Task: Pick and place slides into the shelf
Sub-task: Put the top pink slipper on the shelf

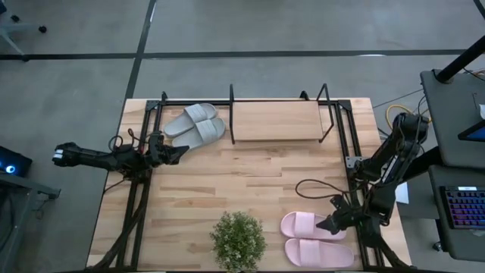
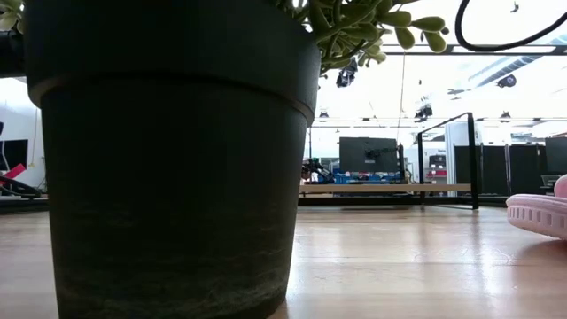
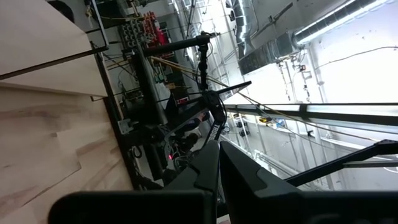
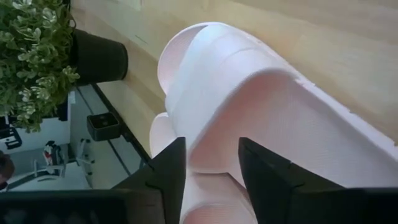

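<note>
High view: nothing is shelved yet. The shelf [image 1: 276, 121] board at 12 o'clock lies bare; the grey slides [image 1: 197, 125] sit on the desk [image 1: 250, 182] just beside it at 10 o'clock, and the pink slides [image 1: 314, 239] at 5 o'clock near the plant [image 1: 238, 241] and the front edge. The middle of the desk is open.

Low view: the pot [image 2: 168, 159] blocks much.

Left wrist view: the left hand [image 3: 217, 163] is closed, empty.

Right wrist view: the right hand [image 4: 211, 163] is parted, just short of a pink strap.
</note>
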{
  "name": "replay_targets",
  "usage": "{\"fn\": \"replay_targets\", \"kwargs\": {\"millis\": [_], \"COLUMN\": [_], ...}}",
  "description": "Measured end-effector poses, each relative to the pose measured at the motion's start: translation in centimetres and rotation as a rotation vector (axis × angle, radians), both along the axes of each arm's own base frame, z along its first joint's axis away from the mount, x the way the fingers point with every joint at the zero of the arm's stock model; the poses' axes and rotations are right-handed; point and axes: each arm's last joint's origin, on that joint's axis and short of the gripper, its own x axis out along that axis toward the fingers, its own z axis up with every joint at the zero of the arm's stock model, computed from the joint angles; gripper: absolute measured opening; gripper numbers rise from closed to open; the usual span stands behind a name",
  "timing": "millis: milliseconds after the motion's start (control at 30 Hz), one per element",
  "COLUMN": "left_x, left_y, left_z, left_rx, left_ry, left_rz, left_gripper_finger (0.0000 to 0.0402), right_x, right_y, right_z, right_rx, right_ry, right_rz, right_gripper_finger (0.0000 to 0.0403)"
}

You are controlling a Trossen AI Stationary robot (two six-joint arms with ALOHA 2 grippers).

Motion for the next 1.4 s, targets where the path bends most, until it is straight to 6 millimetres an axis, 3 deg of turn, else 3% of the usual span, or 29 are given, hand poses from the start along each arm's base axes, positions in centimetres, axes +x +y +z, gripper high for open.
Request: {"fn": "replay_targets", "kwargs": {"millis": [933, 1200, 1400], "left_x": [0.0, 0.0, 0.0], "left_y": [0.0, 0.0, 0.0], "left_z": [0.0, 0.0, 0.0], "left_rx": [0.000, 0.002, 0.003], "left_ry": [0.000, -0.002, 0.000], "left_rz": [0.000, 0.000, 0.000], "left_gripper_finger": [0.0000, 0.0000, 0.0000], "right_x": [2.3, 2.4, 2.4], "right_y": [0.8, 0.9, 0.9], "right_z": [-1.7, -1.6, -1.6], "right_rx": [0.011, 0.016, 0.014], "right_ry": [-0.064, -0.073, -0.074], "right_rz": [-0.065, -0.068, -0.066], "right_gripper_finger": [0.0160, 0.0127, 0.0062]}}
